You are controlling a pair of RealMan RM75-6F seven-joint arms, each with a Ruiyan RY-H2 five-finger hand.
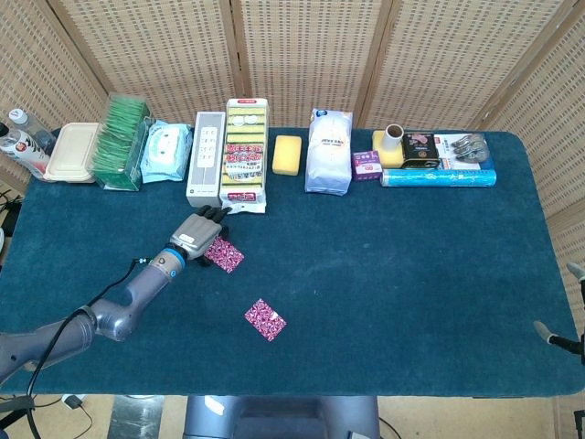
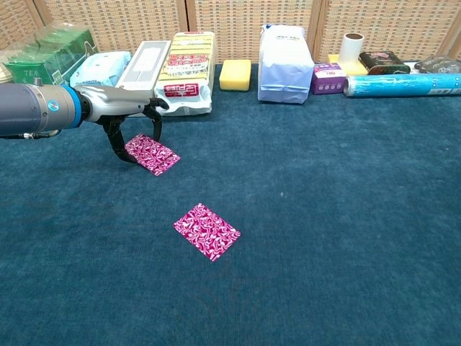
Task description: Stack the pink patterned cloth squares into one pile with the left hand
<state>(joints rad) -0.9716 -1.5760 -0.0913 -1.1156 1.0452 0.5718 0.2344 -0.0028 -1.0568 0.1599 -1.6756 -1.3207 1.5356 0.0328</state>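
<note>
Under left hand (image 2: pixel 128 121), spread fingers arched, pink cloth pile (image 2: pixel 152 154) is partly hidden; grip unclear.

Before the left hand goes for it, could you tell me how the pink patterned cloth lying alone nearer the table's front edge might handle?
The lone pink cloth lies completely flat, so it probably droops when lifted. Looks thin, likely very light. The carpet-like table cover may resist sliding.

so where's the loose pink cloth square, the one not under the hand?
In the chest view the loose pink cloth square lies alone on the blue table, left of centre, nearer the camera than the other pink square at the left robot hand.
</note>
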